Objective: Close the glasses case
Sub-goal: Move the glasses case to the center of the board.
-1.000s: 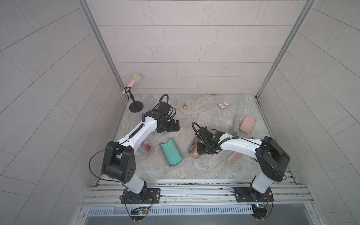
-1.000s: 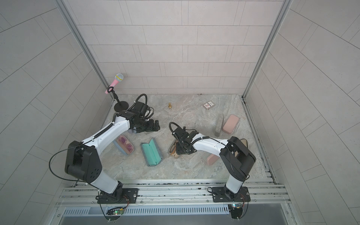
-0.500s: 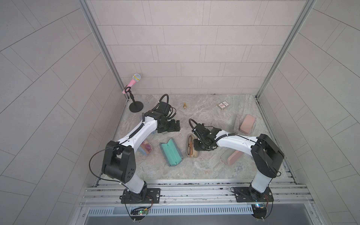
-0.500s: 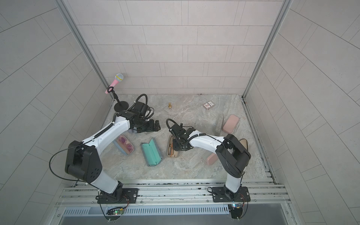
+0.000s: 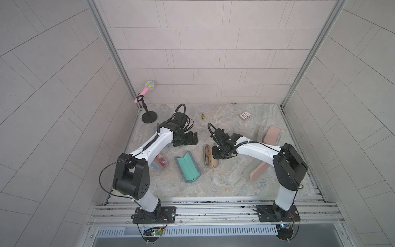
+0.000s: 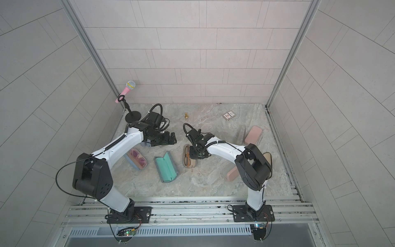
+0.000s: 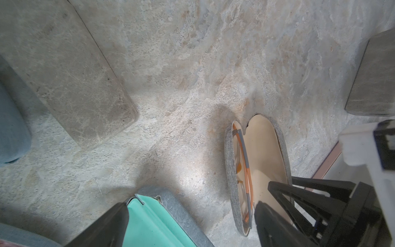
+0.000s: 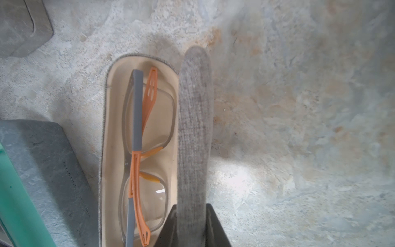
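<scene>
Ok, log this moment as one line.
case: open | right fingers: gripping grey lid, lid upright | glasses: inside case | left fingers: open, holding nothing

Both top views bright and even: diffuse light off the pale tiled walls (image 5: 203, 53), only faint soft-edged shadows on the table (image 5: 224, 184), tile lines running straight toward the frame edges. Wrist views dimmer and warmer, each with a white glare patch on the table beside the glasses case (image 8: 139, 149) and a soft shadow at the case's far end. Right wrist view: the felt lid (image 8: 193, 128) close to the lens is soft, the table beyond it hazy; left wrist view: whatever sits nearest the lens is blurred.
</scene>
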